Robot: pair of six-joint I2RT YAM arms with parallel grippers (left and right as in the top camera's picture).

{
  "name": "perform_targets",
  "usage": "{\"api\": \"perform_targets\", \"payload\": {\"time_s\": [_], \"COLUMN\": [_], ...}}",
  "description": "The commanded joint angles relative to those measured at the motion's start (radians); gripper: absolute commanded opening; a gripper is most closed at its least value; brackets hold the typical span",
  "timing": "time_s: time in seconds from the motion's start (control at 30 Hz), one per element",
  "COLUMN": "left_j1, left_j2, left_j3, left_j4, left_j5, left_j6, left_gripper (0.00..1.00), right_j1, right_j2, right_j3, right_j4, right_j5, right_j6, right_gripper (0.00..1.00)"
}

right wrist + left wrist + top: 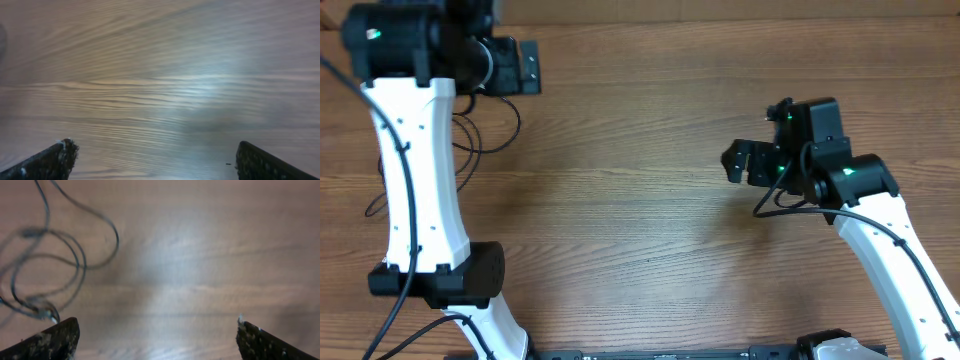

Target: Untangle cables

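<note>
The cables point(500, 146) are thin black cords lying in loose loops on the wooden table at the far left, partly hidden under my left arm. In the left wrist view the cables point(81, 265) lie blurred at the upper left, with a silvery plug tip point(50, 314) next to the left finger. My left gripper point(527, 68) point(157, 337) is open and empty, above the table to the right of the loops. My right gripper point(735, 162) point(152, 157) is open and empty over bare wood at the right, far from the cables.
My left arm point(415, 170) stands over the left part of the table and covers part of the cable bunch. A thicker black wire point(782, 203) hangs from my right arm. The wooden table point(640, 230) lies between the arms.
</note>
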Motion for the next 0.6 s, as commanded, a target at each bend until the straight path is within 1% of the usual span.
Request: {"api": "perform_targets", "payload": {"time_s": [0.0, 0.13, 0.33, 0.47, 0.57], "left_j1": [-0.016, -0.016, -0.012, -0.012, -0.012], "left_j2": [-0.024, -0.091, -0.215, -0.311, -0.397], "left_j3": [-0.173, -0.401, -0.704, -0.847, -0.915], "left_j4": [-0.002, -0.003, -0.003, -0.003, -0.002], "left_j5": [-0.031, 0.012, 0.055, 0.055, 0.037], "left_j6": [-0.039, -0.042, -0.041, -0.041, -0.041], "left_gripper": [1.00, 1.00, 1.00, 1.00, 1.00], "right_j1": [-0.056, -0.082, -0.081, -0.082, -0.082], "right_j2": [-0.004, -0.004, -0.003, -0.004, -0.007], "right_j3": [0.020, 0.020, 0.020, 0.020, 0.020], "right_j4": [-0.055, -0.106, -0.127, -0.158, -0.182], "right_j5": [0.050, 0.049, 0.050, 0.050, 0.050], "right_j6": [-0.011, -0.011, -0.011, -0.010, -0.006], "right_gripper": [1.00, 1.00, 1.00, 1.00, 1.00]}}
